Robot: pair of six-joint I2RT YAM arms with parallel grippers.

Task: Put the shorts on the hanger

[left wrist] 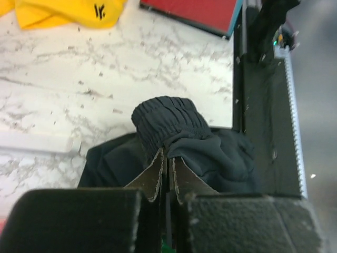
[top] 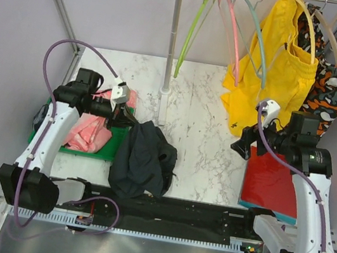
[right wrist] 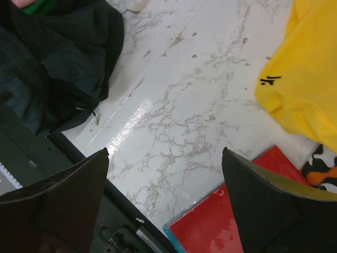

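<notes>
The black shorts (top: 144, 158) hang from my left gripper over the marble table near the front, left of centre. My left gripper (top: 128, 119) sits at their upper left edge. In the left wrist view its fingers (left wrist: 167, 150) are pressed together on the dark fabric just under the ribbed waistband (left wrist: 168, 118). The pale teal hanger (top: 259, 28) hangs on the rail at the back, partly in front of yellow shorts. My right gripper (top: 241, 144) is open and empty over bare marble (right wrist: 164, 153), well right of the shorts (right wrist: 52, 63).
A lime green hanger (top: 193, 34) and a pink hanger (top: 232, 27) hang left of the teal one. Yellow shorts (top: 280, 67) and a patterned garment (top: 328, 88) hang at the right. The rack pole (top: 173, 37) stands mid-table. There is a red tray (top: 272, 181) at the right and a green tray (top: 111, 146) with pink cloth at the left.
</notes>
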